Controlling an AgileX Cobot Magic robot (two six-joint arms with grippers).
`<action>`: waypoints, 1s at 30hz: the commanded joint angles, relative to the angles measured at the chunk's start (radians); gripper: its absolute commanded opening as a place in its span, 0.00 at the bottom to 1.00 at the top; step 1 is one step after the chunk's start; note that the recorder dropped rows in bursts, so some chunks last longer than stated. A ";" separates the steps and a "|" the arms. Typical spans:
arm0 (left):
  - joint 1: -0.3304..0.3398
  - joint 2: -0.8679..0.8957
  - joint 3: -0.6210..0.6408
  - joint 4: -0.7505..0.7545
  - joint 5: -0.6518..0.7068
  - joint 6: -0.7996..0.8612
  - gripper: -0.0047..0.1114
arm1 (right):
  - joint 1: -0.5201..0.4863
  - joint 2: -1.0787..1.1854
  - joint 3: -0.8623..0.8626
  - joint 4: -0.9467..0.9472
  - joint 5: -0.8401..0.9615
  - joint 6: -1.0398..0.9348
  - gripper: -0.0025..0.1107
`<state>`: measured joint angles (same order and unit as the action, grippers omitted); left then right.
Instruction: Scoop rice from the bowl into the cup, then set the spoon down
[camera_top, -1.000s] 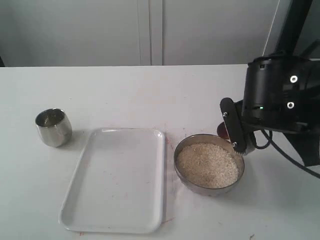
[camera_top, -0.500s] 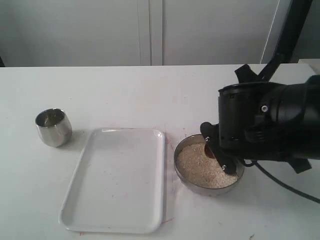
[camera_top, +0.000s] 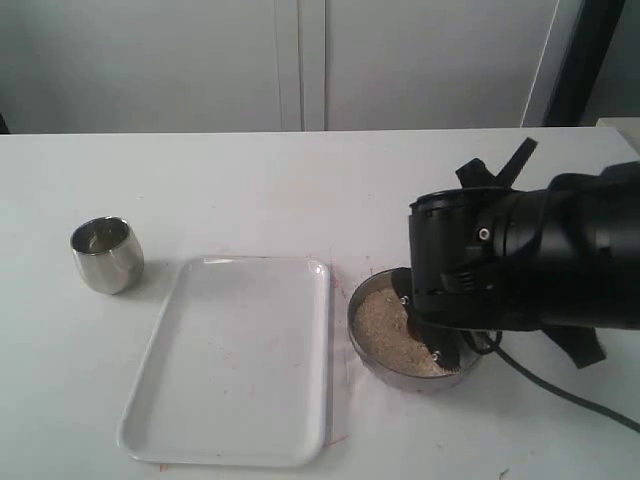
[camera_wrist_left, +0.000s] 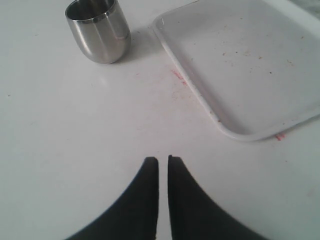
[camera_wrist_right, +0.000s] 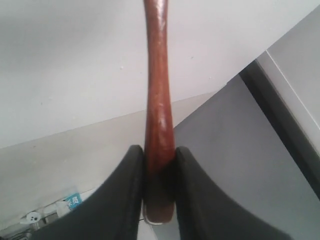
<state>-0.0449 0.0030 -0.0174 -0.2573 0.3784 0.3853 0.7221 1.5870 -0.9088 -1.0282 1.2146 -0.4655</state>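
Exterior view.
- Table (camera_top: 250, 190): white top, carries all items below.
- Cup (camera_top: 106, 254): small shiny steel tumbler, upright, at the far left, well apart from the bowl and just off the tray's upper left corner, not touching it.
- Tray (camera_top: 235, 360): white, rectangular, nothing on it, lying between cup and bowl; its right edge is just beside the bowl.
- Bowl (camera_top: 362, 345): wide steel, right of the tray; its right half is covered by the arm.
- Rice (camera_top: 382, 325): off-white grains filling the visible left part of the bowl.
- Right arm (camera_top: 530, 260): black bulk stretched over the bowl from the right.
- Right gripper (camera_top: 420, 330): held well above the rice, over the bowl; jaw state and spoon cannot be made out from here.

Left wrist view.
- Left gripper (camera_wrist_left: 159, 165): the two dark fingers are drawn together with only a slit between them, nothing held, poised over bare table.
- Cup (camera_wrist_left: 98, 30): upright on the table, ahead of the fingers, near one corner of the tray.
- Tray (camera_wrist_left: 250, 65): rounded corner and one long edge visible; faint specks on its surface.
- Red marks (camera_wrist_left: 178, 77): thin smudges on the table beside the tray's edge.

Right wrist view.
- Right gripper (camera_wrist_right: 159, 150): clamped on the spoon, one finger pressing each side of the handle.
- Spoon (camera_wrist_right: 159, 90): glossy reddish-brown handle, butt end seated between the fingers, shaft running straight away from the camera and out of frame; head not visible.
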 joint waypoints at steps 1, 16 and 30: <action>0.002 -0.003 0.005 -0.011 0.003 0.004 0.16 | 0.003 0.003 0.003 0.010 0.006 0.074 0.02; 0.002 -0.003 0.005 -0.011 0.003 0.004 0.16 | 0.003 0.003 0.003 0.147 -0.024 0.112 0.02; 0.002 -0.003 0.005 -0.011 0.003 0.004 0.16 | 0.003 0.003 0.003 0.215 -0.065 0.263 0.02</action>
<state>-0.0449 0.0030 -0.0174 -0.2573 0.3784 0.3853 0.7221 1.5894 -0.9088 -0.8305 1.1575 -0.2393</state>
